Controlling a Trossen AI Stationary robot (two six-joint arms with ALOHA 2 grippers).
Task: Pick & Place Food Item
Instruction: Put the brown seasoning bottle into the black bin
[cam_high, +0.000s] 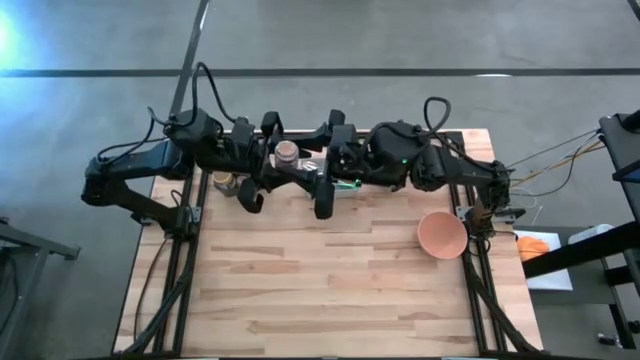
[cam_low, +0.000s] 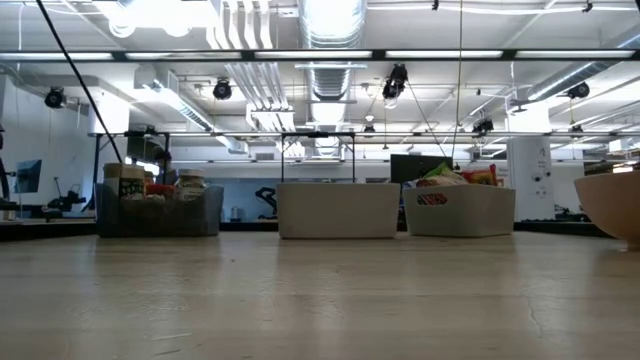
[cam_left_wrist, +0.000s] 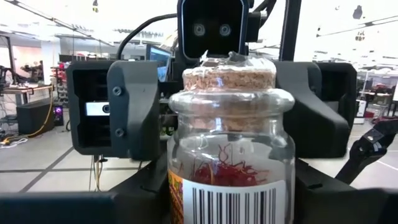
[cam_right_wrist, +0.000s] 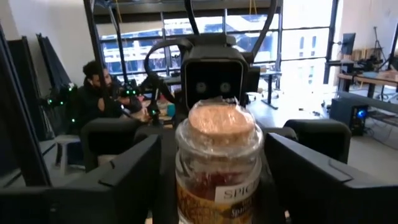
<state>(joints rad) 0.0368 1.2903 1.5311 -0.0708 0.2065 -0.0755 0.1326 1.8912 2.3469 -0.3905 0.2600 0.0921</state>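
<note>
Left wrist view shows a glass spice jar (cam_left_wrist: 230, 143) with a cork stopper, red threads inside, held upright in the air between both arms. The left gripper (cam_left_wrist: 217, 199) is clamped on its lower body. Facing it, the right gripper (cam_right_wrist: 214, 180) has its jaws spread on either side of the jar, not yet touching. This looks like a handover above the table's (cam_high: 330, 290) far edge. Next, the right gripper should close before the left lets go. A terracotta bowl (cam_high: 441, 234) waits on the right.

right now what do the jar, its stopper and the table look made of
Jar: clear glass by the look, glossy, red threads showing through it.
Stopper: likely cork, tan and grainy, under a shiny clear wrap.
Table: pale wood planks with visible seams, matte.
</note>
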